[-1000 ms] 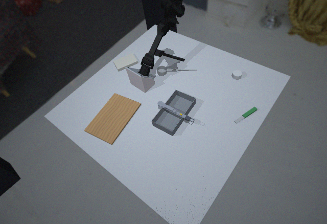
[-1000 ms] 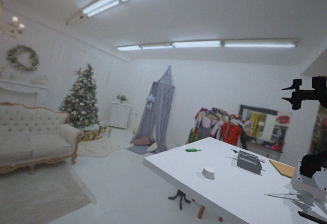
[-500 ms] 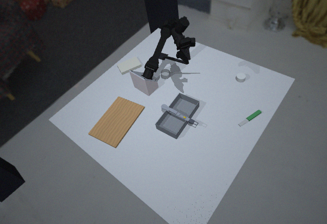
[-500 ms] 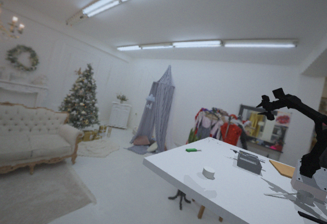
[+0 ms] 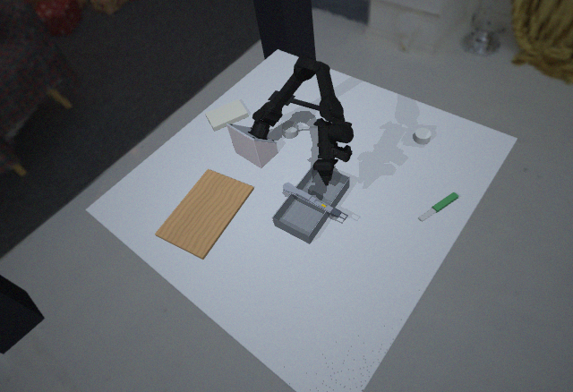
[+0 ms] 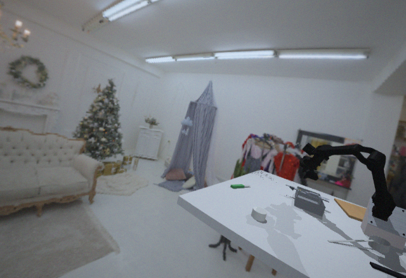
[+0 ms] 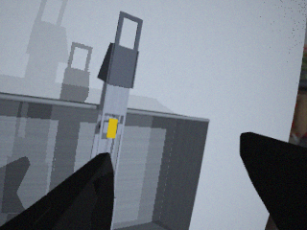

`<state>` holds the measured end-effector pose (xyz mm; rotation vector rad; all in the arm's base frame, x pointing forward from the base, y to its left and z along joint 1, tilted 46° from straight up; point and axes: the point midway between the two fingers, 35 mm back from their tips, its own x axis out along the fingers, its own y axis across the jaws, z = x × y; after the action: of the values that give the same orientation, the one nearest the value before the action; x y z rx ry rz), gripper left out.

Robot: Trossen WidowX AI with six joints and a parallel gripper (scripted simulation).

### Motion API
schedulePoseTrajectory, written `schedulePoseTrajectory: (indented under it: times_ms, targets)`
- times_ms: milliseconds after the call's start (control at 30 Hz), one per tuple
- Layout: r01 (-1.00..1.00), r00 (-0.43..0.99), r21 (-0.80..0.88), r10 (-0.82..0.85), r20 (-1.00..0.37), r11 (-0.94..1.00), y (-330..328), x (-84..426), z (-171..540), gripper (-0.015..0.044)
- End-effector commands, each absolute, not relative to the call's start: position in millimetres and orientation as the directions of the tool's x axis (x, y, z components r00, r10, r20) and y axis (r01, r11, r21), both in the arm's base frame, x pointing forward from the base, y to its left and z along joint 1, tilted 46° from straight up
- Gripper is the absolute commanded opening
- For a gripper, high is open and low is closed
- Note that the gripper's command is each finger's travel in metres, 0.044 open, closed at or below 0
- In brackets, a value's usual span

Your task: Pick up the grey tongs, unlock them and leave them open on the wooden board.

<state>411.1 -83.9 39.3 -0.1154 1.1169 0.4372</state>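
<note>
The grey tongs point(image 5: 305, 196) point(image 7: 115, 98) lie closed across the roasting tin point(image 5: 292, 231) point(image 6: 307, 204) point(image 7: 184, 163). One end sticks out past each long side of the tin, and a yellow patch shows on the tongs' upper face. My gripper point(image 5: 326, 184) point(image 7: 177, 153) is open and empty, above the tin and beside the tongs in the top view. In the wrist view one fingertip overlaps the tongs just below the yellow patch, and the other is off to the right, beyond the tin's wall. The wooden board point(image 5: 203, 214) point(image 6: 352, 210) lies flat, with nothing on it.
A green-handled tool point(image 5: 445, 201) point(image 6: 237, 186) and a short white cylinder point(image 5: 421, 136) point(image 6: 259, 214) stand apart from the tin. A small round pan point(image 5: 290, 132) with a thin handle and a cream block point(image 5: 226, 114) are near the arm's base point(image 5: 254, 149).
</note>
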Motion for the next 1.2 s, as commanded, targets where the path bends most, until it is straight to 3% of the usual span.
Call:
schedulePoseTrajectory:
  times_ms: [0, 1167]
  targets:
    - [-0.332, 0.220, 0.218, 0.300, -0.928, 0.918, -45.1, 395.4, -15.4, 0.0260]
    - [-0.318, 0.194, 0.231, 0.302, -0.934, 0.919, -29.9, 389.4, -48.9, 0.0260]
